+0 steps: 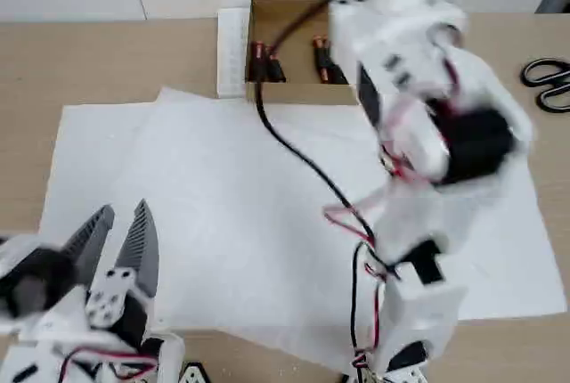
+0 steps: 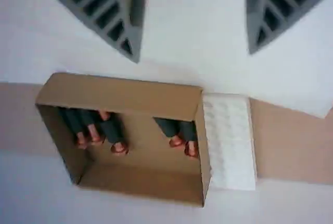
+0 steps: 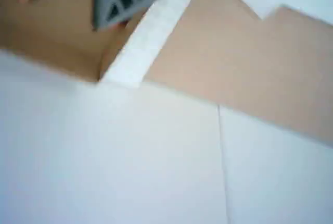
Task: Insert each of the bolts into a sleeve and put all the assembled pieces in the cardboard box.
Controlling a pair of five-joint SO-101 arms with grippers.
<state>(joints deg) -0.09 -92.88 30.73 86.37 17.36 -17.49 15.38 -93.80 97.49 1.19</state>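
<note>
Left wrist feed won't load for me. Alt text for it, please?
An open cardboard box holds at least five assembled pieces, dark sleeves with coppery bolt heads, in two clusters. The left gripper hangs over the white sheet beside the box, jaws spread wide; a white foam strip lies against one box wall.

The box (image 2: 122, 98) is brown, its pieces (image 2: 112, 130) dark with orange-red ends, the sheet (image 1: 232, 223) white, the table (image 1: 107, 62) tan, the left gripper (image 2: 193, 49) grey and slotted.
</note>
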